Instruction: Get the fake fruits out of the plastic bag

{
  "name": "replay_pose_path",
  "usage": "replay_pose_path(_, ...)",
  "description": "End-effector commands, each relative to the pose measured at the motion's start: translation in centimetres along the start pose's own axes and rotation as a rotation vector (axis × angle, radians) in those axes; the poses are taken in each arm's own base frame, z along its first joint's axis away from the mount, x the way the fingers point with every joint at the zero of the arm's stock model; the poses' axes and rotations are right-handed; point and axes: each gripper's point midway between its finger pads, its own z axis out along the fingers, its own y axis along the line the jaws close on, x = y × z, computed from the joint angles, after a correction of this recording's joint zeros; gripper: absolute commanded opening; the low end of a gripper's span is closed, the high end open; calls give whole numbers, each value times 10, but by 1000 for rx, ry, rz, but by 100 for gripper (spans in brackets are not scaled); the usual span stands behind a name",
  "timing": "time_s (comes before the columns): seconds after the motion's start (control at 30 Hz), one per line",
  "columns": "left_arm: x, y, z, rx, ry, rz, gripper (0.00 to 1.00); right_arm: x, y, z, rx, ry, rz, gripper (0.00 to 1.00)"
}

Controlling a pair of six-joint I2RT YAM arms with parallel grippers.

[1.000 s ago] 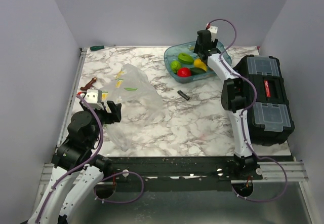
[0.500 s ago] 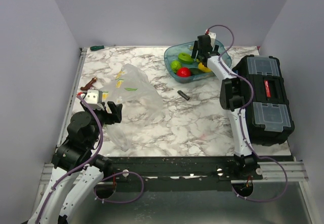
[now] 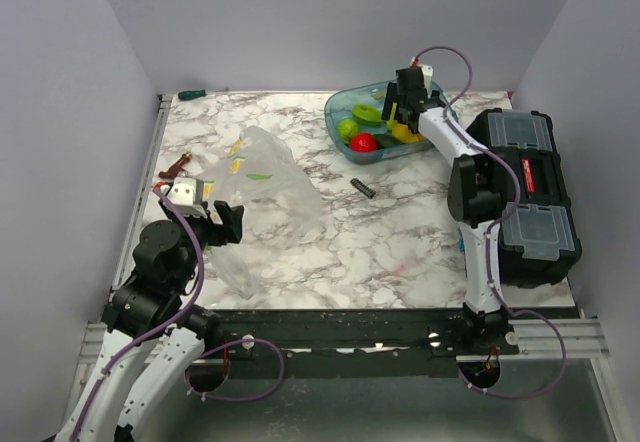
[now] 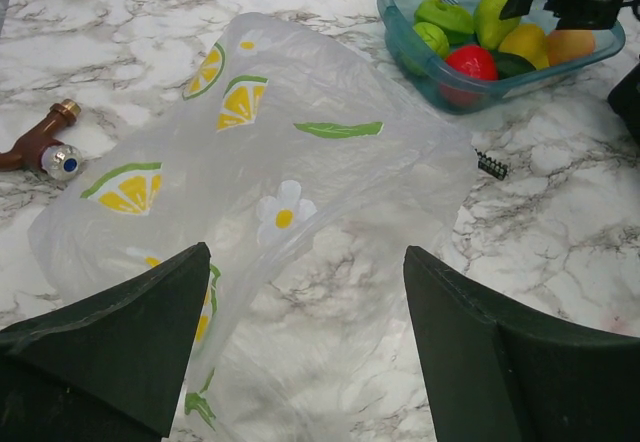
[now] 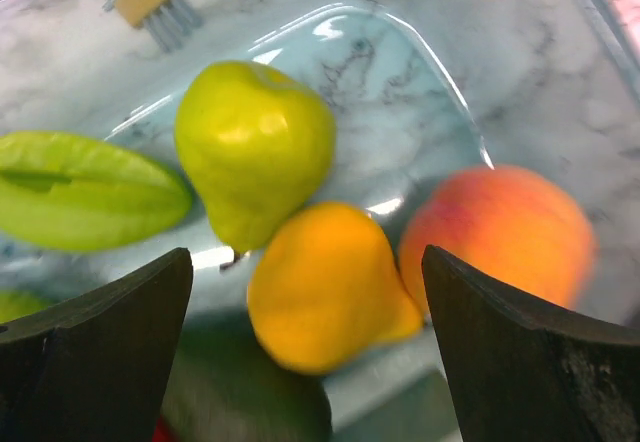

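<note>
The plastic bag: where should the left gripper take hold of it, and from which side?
Probably the near, rumpled edge of the bag, coming from the near side and slightly above. It lies slack and spread on the table, so a top grasp finds little to pinch, and that edge faces the open left gripper.

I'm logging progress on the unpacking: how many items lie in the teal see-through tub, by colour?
Light green, glossy plastic: 3 (flat ridged fruit, small round fruit, pear-shaped fruit)
Dark green plastic fruit: 1
Red round plastic fruit: 1
Yellow plastic fruit: 1
Orange peach-like ball: 1
Total: 7, all in the teal see-through oval tub
</note>
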Motion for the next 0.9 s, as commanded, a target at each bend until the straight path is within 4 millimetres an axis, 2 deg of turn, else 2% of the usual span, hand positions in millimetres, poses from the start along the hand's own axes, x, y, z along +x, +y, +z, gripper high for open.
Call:
replay_pose_path(0.0,-1,-4,2,25,-8,6,78,-41,-12,-72,-25,-74,38,98)
replay_pose_path(0.2,1,-5,4,29,3,8,78,-9,-20,-139,-51,-69,5,98)
replay_pose_path(0.4,1,-4,5,21,5,11,79,26,-25,-228,-208,-93,48,98)
replay_pose_path(0.47,1,-3,4,18,3,11,79,34,-35,-260,-266,-114,77,99)
replay_pose_path(0.63,-2,-2,2,15,-10,3,79,41,-53,-338,-420,-154,151,100)
replay_pose_path(0.77,-10,-1,-4,6,-42,-33,80,35,-70,-396,-516,-216,167,100)
replay_pose_path(0.87,-24,-8,-16,37,-70,-81,81,27,-87,-435,-552,-288,163,100)
